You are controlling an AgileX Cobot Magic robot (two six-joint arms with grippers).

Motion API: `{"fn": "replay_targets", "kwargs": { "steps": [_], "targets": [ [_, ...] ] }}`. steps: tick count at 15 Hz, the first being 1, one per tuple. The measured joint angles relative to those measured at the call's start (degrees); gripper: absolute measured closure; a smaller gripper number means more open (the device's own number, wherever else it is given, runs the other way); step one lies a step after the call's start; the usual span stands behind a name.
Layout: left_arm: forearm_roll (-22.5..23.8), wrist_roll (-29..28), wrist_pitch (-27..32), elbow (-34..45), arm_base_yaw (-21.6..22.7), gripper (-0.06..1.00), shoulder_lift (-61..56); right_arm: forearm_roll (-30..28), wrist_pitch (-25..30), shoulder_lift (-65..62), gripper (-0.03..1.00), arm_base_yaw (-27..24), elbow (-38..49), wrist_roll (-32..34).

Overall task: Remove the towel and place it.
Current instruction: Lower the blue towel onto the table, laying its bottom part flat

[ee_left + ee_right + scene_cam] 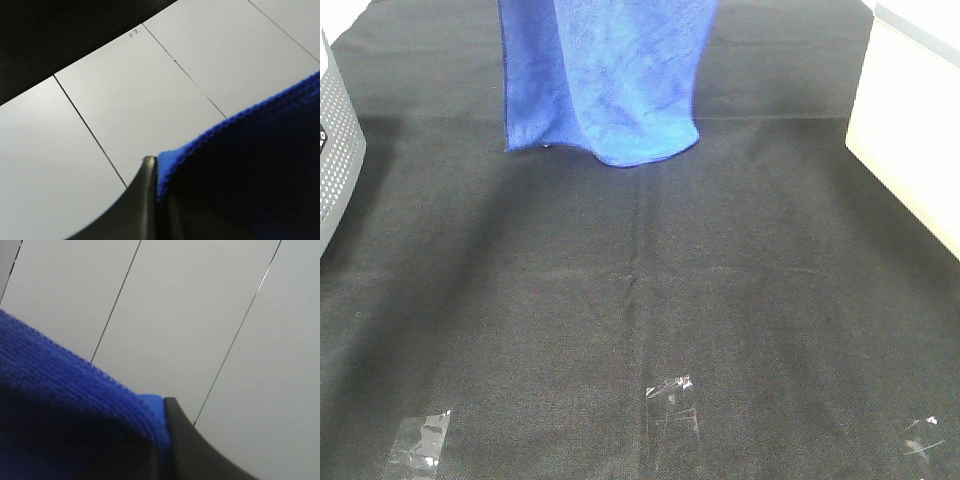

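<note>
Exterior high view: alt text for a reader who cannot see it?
A blue towel hangs from above the frame, its lower edge near the black table cloth. A grey perforated bin sits left, a cream box right.
</note>
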Motion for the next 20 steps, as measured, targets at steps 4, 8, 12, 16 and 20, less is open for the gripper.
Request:
{"fn": "replay_targets", "kwargs": {
  "steps": [4, 8, 12, 16, 20],
  "targets": [
    [0.0, -3.6, 5.3, 0.0, -0.6, 0.94, 0.0, 0.0, 8.3, -1.0, 0.97, 0.0, 0.0, 0.0],
    [-2.2, -5.8, 24.2, 0.0, -3.4, 0.94, -0.2, -0.2, 22.1, -5.2, 0.97, -0.9, 0.0, 0.0],
    [-13.2, 5.0, 46.4, -0.1, -6.5, 0.94, -3.7, -0.5, 35.7, -9.1, 0.97, -1.9, 0.0, 0.1],
    [-25.3, 13.9, 70.6, -0.1, -8.0, 0.94, -9.2, 5.0, 50.0, -12.9, 0.97, -1.9, 0.0, 0.1],
    [-24.8, 13.6, 87.1, -0.1, -8.0, 0.94, -12.9, 10.0, 67.4, -14.4, 0.97, -1.9, -0.1, 0.1]
  ]
}}
